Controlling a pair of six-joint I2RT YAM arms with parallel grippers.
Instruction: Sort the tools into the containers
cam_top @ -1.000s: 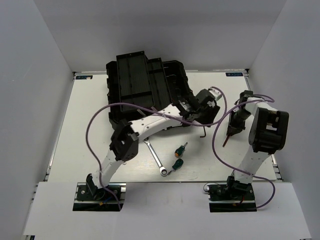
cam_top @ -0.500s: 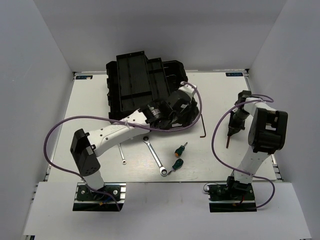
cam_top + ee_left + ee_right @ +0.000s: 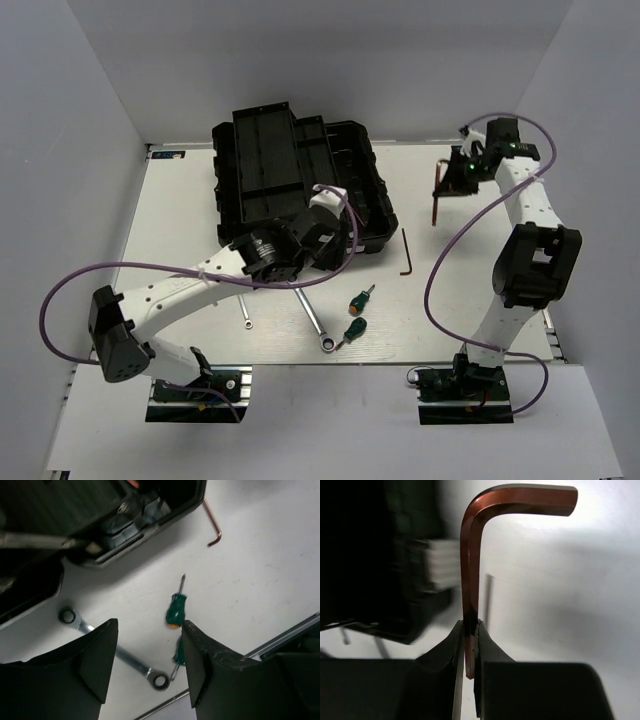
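Observation:
The black toolbox (image 3: 290, 175) lies open at the back of the table. Over its front edge, my left gripper (image 3: 320, 243) is open and empty, hovering above the table (image 3: 149, 625). Beneath it lie the longer wrench (image 3: 122, 654), one green screwdriver (image 3: 176, 610) and a second one (image 3: 179, 652) partly hidden by my finger. The short wrench (image 3: 243, 310) rests left of the long one (image 3: 312, 318). My right gripper (image 3: 470, 630) is shut on a coppery hex key (image 3: 470, 560), holding it high at the back right (image 3: 437, 197). Another hex key (image 3: 405, 250) lies on the table.
White walls enclose the table on three sides. Purple cables loop from both arms. The two screwdrivers (image 3: 360, 298) (image 3: 354, 328) sit close to the table's front edge. The toolbox (image 3: 375, 580) shows blurred at the left of the right wrist view.
My left arm pulled back leftward from the toolbox's right corner to its front edge. My right gripper closed on the hex key and carried it up toward the back right.

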